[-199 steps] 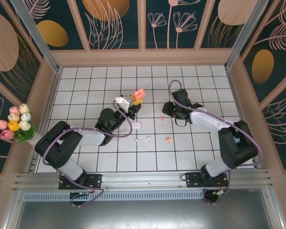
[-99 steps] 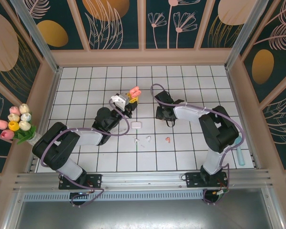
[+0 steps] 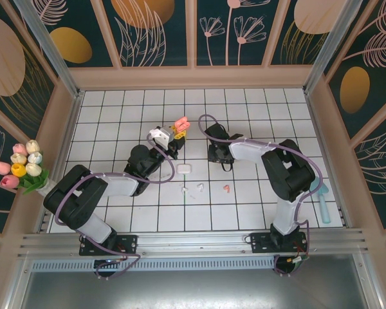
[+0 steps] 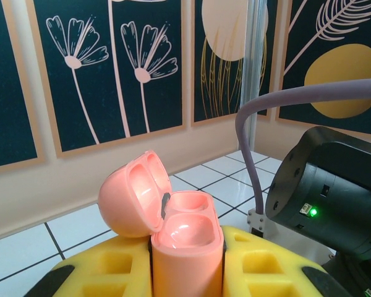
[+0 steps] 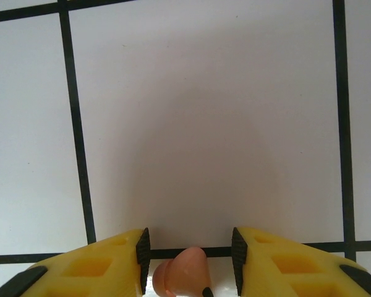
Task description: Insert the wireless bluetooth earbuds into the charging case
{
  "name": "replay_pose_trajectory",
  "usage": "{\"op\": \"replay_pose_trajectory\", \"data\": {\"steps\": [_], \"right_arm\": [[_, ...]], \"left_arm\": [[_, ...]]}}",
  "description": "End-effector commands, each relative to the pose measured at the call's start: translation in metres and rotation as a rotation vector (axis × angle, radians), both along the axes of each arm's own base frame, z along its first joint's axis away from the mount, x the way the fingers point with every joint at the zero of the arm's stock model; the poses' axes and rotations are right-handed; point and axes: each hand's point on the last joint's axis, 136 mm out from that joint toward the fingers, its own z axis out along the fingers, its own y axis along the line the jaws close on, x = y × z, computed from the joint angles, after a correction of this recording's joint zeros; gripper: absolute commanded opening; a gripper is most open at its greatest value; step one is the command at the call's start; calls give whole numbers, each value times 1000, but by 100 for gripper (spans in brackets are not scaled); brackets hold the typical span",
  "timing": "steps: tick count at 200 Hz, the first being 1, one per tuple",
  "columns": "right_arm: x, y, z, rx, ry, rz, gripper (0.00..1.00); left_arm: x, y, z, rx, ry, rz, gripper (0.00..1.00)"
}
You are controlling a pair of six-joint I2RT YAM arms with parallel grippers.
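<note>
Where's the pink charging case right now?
The pink charging case is in the left gripper, held upright with its lid open. From the top camera it is over mid-table, just left of the right gripper.

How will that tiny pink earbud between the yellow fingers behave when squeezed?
The pink earbud looks smooth and rounded, so it may slip from the right gripper. Tiny against the tile, it's probably light, easily flicked away.

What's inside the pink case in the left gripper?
The pink charging case is open, lid tipped back. No earbud shows in its two wells or the lid hollows. The wells' bottoms are hidden by the rim; the left gripper covers its lower body.
</note>
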Motion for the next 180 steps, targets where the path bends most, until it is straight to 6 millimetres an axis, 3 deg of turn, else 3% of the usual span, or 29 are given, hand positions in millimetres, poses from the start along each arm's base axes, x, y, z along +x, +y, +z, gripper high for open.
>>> {"op": "replay_pose_trajectory", "data": {"steps": [1,95,180], "right_arm": [[-6,-3,-5,-40,23,18,43],[-21,-7,-5,-17,29,31,42],[-22,-6,-13,-33,40,69,41]], "left_arm": [[-3,4,11,-32,-22,-2,0],[-2,2,12,-36,-19,-10,0],[-3,1,11,-40,-15,-17,0]]}}
